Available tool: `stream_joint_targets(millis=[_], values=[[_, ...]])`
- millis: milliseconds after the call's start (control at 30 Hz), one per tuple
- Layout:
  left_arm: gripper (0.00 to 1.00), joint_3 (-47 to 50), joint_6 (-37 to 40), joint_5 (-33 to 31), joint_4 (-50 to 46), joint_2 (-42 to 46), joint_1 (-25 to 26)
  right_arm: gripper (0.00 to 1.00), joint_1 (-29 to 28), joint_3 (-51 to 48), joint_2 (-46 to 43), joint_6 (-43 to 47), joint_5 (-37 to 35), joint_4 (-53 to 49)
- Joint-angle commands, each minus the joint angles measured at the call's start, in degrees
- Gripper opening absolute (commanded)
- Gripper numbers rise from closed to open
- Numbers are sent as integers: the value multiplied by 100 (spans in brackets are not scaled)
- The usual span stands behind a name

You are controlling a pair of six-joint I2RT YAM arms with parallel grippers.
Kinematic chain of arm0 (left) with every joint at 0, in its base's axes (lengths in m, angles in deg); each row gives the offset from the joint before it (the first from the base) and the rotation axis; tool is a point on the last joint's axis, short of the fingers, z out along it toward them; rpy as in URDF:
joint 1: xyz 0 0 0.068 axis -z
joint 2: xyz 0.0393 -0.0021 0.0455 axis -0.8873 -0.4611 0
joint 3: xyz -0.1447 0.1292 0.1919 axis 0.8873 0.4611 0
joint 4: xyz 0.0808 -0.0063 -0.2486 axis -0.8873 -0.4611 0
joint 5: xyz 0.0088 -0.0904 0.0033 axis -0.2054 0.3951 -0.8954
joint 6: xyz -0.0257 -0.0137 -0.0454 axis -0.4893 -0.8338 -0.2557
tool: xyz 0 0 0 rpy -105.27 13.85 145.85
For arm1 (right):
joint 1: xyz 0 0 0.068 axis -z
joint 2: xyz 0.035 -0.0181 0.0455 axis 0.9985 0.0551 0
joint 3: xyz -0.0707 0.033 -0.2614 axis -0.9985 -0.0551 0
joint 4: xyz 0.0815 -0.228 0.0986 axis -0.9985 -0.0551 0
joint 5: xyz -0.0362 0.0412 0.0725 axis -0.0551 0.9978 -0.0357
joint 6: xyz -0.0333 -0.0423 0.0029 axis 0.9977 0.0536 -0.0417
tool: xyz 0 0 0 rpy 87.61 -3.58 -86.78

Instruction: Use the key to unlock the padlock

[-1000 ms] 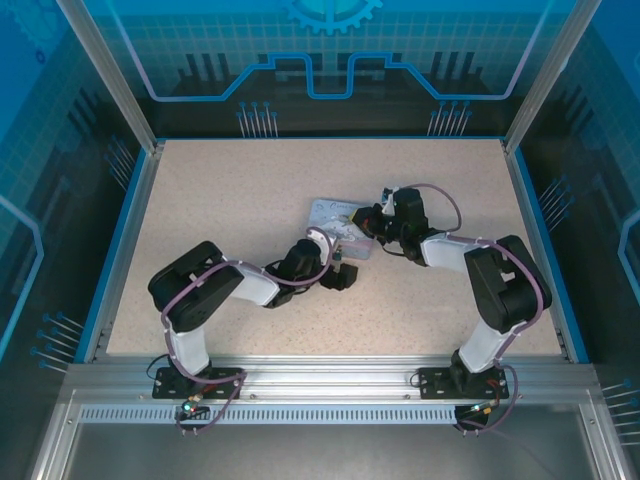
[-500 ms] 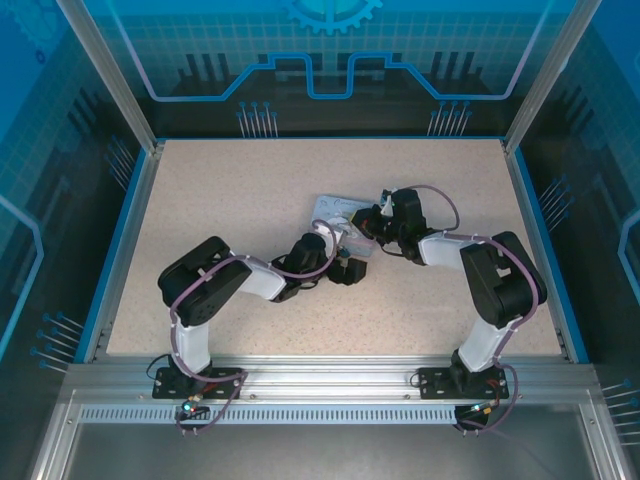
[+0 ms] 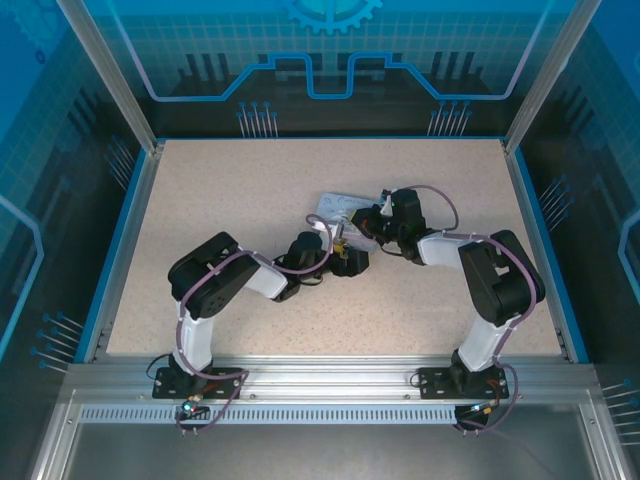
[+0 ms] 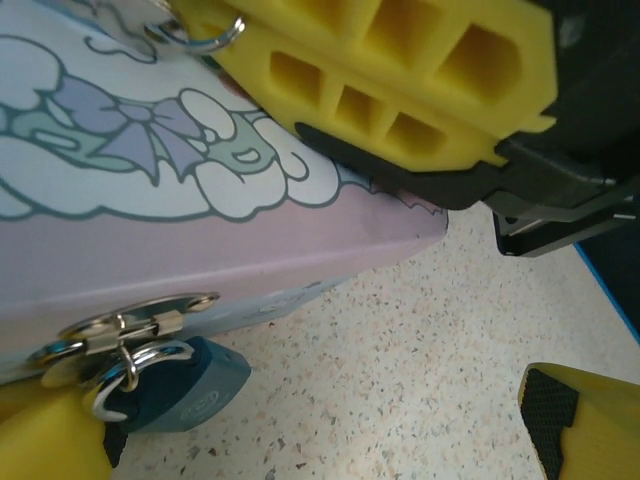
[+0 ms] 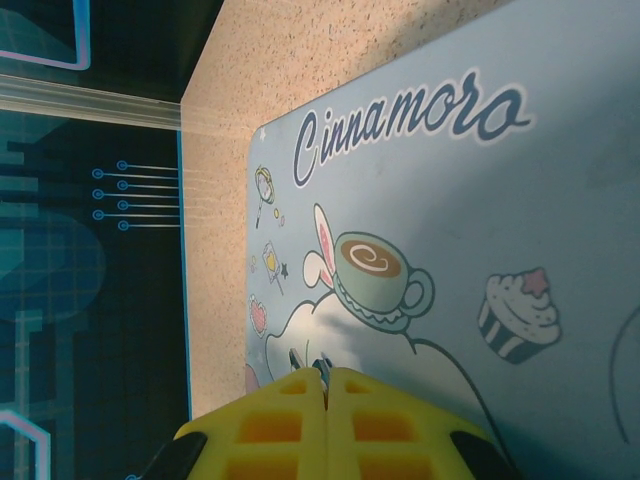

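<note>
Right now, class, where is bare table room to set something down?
Free: left of the tin box to the blue rim; the far right corner; the near strip between arm bases. Crowded: left gripper and right gripper at the tin.

padlock (image 4: pixel 190 395) half hidden behind left end effector (image 4: pixel 315 440) fingertip (image 4: pixel 45 445); key (image 5: pixel 319 366) mostly buried in clamped right end effector (image 5: pixel 327 380)

Overhead camera looks down; both wrist cameras closely face the tin (image 5: pixel 450 200).

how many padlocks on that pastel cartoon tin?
1. A small teal-blue metal padlock hangs from the silver hasp on the pastel cartoon tin box's side. Other sides are hidden.
</note>
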Motion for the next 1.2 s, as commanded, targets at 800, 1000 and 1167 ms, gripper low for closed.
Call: stream_joint_targets(millis=[800,1000,1167], values=[[83,594,-1313,-622,1271,-358,397,0,-88,83,225,-83,-4,27],[83,449,-1426,-820,1254,-556,421,0,-89,56,219,-92,-5,27],[81,318,-1496,-1026,1097,-692,447,0,-89,33,197,-88,-4,39]])
